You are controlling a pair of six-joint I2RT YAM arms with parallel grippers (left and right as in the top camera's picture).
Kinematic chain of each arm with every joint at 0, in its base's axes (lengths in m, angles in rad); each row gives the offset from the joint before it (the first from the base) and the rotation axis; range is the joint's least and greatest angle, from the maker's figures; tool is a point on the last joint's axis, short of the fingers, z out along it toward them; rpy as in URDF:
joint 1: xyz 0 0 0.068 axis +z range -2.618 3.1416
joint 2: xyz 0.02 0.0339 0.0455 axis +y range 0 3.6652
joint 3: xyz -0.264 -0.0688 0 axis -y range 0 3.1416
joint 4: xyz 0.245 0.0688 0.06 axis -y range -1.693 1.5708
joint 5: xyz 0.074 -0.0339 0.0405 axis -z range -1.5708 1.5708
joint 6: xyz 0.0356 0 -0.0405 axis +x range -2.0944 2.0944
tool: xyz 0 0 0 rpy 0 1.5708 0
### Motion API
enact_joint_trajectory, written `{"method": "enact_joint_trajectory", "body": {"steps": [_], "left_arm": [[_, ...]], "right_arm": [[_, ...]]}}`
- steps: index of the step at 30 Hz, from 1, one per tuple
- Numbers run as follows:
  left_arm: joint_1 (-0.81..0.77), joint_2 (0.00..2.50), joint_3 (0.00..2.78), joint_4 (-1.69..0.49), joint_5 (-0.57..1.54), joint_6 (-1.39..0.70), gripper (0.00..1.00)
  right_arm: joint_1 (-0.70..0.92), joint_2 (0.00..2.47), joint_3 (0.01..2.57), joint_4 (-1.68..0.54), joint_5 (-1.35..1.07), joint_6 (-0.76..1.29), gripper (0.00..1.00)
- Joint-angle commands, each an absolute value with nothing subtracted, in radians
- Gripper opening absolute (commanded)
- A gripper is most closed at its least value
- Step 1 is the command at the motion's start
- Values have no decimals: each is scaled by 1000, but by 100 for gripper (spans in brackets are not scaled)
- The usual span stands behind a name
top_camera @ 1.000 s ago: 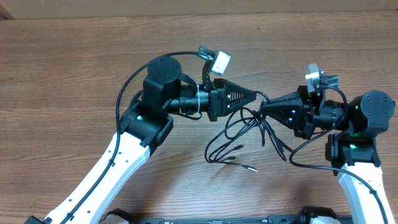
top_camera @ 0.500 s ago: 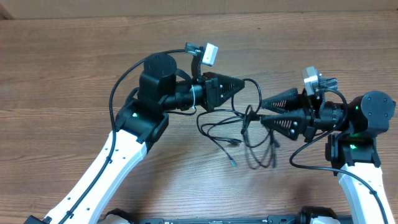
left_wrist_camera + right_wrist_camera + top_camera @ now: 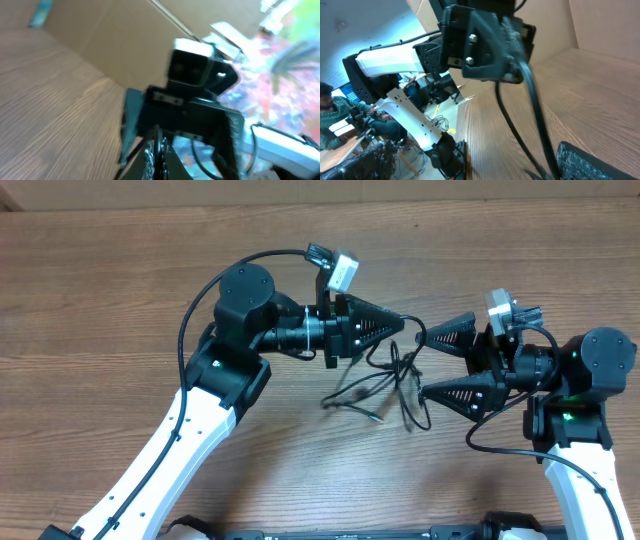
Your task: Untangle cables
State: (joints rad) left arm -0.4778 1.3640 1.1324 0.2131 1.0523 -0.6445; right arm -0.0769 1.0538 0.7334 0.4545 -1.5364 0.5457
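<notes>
Hanging cables [image 3: 398, 370] pinched in left claw [image 3: 400, 326] — beside splayed right claw [image 3: 422, 365]

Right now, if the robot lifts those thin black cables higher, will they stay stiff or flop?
Probably flop: the cables sag in loose loops from the left gripper that pinches them. Likely light too, since that one small pinch holds up the bundle. The loose ends trail toward the table, so they may swing or drag.

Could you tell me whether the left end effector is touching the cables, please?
Touching. In the right wrist view the left end effector is shut on one of the cables, which hangs from its tip.
</notes>
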Motion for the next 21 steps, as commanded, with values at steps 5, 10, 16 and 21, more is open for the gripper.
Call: {"method": "enact_joint_trajectory", "body": {"steps": [5,10,16,21], "left_arm": [[-453,1367,1149,304,1180,-621,4],[-400,1367,1149,304,1211,-657,4],[-353,1365,1149,297,1213,-649,4],[-306,1365,1149,170,1187,-532,4]], "right_arm": [[-73,1038,753,457,-1569,627,100],[-73,1038,753,457,-1569,652,100],[-73,1039,753,457,-1569,656,100],[-73,1039,753,429,-1569,659,100]]}}
